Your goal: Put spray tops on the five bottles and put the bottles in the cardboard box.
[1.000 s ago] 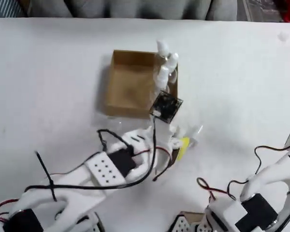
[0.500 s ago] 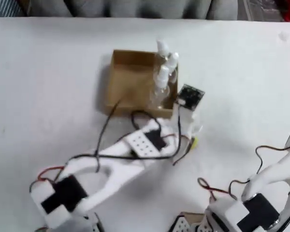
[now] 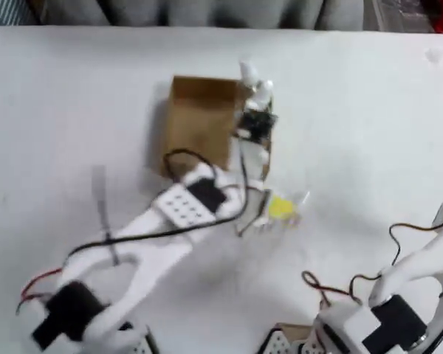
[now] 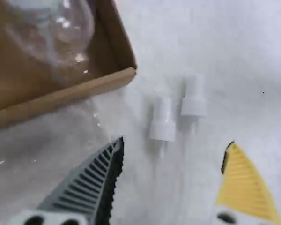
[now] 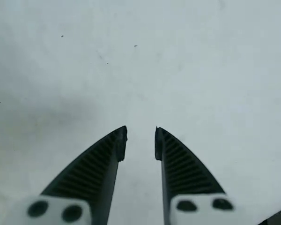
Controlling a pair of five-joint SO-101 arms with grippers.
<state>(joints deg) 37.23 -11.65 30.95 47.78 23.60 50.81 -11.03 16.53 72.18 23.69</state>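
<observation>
Left wrist view: two spray tops (image 4: 162, 119) lying parallel, tubes toward gripper (image 4: 174, 143)

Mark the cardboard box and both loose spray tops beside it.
cardboard box (image 4: 61, 96), left wrist view, wall's top edge.
spray top nearer the box (image 4: 162, 123), left wrist view, white body.
spray top farther from the box (image 4: 194, 101), left wrist view, white body.
</observation>
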